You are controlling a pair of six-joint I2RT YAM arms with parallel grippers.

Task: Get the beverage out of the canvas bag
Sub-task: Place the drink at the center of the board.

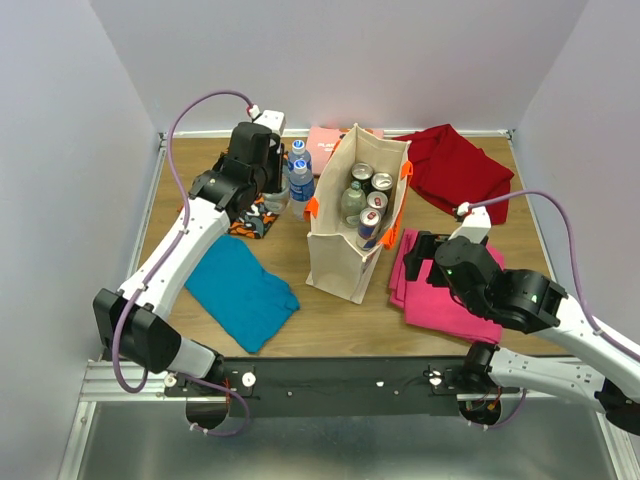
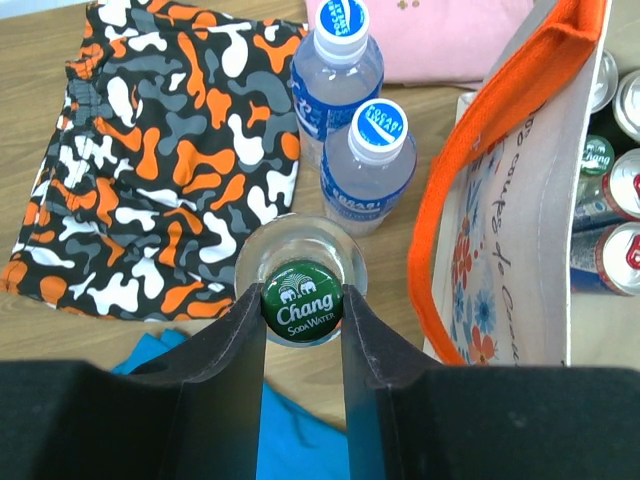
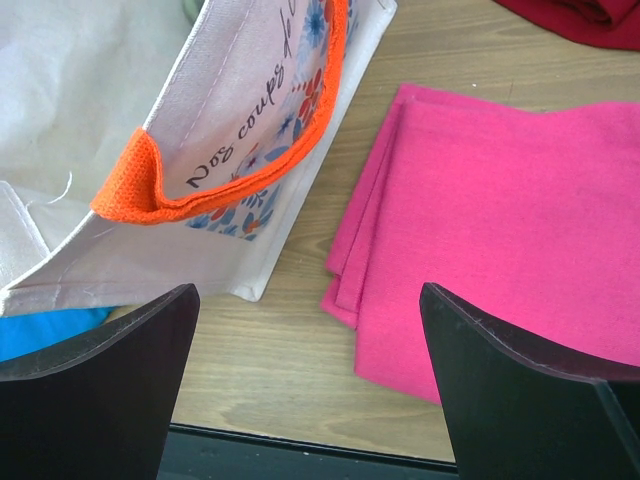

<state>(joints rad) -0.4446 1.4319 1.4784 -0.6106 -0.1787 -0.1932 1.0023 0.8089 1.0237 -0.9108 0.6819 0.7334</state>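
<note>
The canvas bag point(image 1: 350, 250) stands upright mid-table with orange handles point(image 2: 470, 190), and several cans point(image 1: 367, 195) are inside it. Left of the bag, my left gripper point(image 2: 302, 305) points forward, tilted somewhat down, and is shut on the neck of a clear glass bottle with a green "Chang Soda Water" cap point(image 2: 302, 300). That bottle point(image 1: 276, 198) sits outside the bag, beside two plastic water bottles point(image 2: 366, 160). Whether it rests on the table I cannot tell. My right gripper point(image 3: 308, 300) is open and empty, high over the table by the bag's near right corner point(image 3: 240, 285).
Camouflage shorts point(image 2: 150, 170) lie left of the bottles. A blue cloth point(image 1: 240, 290) is at the near left. A folded magenta cloth point(image 3: 500, 210) lies right of the bag, a dark red cloth point(image 1: 455, 165) behind it, and a pale pink item point(image 1: 325, 140) at the back.
</note>
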